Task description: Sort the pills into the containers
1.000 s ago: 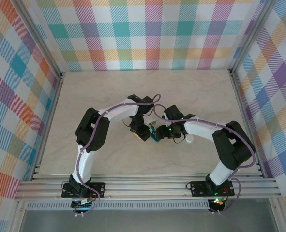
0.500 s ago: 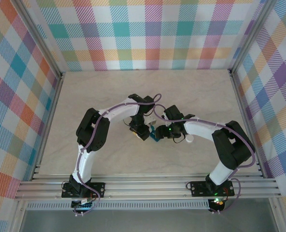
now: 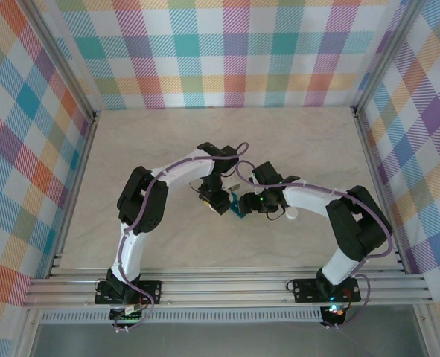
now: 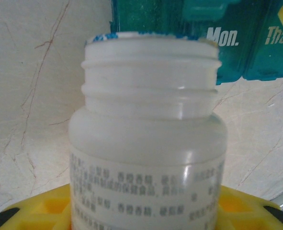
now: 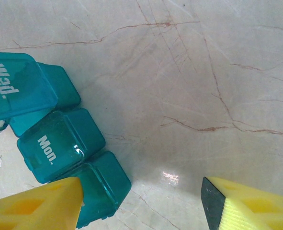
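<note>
Left pincer grips an uncapped white bottle, mouth toward the teal pill box at the frame's top; right pincer hangs open over the marbled desk.

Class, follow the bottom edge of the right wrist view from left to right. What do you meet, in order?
One yellow plastic finger of the right pincer → end compartment of the teal plastic pill box → pale marbled tabletop → the pincer's other yellow finger.

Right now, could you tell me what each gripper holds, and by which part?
The left gripper holds the uncapped white bottle by its labelled lower body; the right gripper is open and holds nothing.
</note>
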Tool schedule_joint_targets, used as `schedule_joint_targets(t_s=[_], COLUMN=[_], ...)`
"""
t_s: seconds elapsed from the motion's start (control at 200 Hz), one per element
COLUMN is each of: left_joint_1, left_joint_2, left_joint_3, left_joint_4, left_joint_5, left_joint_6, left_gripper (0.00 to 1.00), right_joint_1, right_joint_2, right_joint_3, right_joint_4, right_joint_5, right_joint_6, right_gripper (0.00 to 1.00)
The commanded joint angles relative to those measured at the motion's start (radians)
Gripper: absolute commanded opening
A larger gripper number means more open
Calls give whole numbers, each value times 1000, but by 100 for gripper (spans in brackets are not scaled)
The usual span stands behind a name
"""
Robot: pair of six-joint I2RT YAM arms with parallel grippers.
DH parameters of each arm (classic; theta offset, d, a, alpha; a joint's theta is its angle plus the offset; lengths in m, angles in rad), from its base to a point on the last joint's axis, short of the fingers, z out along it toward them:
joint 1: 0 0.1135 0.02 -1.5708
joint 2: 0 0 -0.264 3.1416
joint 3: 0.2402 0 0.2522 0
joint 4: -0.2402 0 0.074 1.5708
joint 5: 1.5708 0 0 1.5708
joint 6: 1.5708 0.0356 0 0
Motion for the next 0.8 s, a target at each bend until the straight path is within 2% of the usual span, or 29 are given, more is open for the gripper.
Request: schedule_joint_targets(t_s=[0.0,0.795], left_joint_1=[-15,-42], left_joint_2=[12,56], left_joint_3=[31,73], left_joint_4=[-48,-97], left_joint_5=[-6,-85], left_joint_6=[7,18], left_gripper=[0,0], right_joint_1=[7,7], right_joint_2=[34,31], right_joint_3=[-25,-22], right_joint_4=[-30,-33], right_joint_5=[2,-3], right_joint_6=[9,6], right_gripper=[67,67])
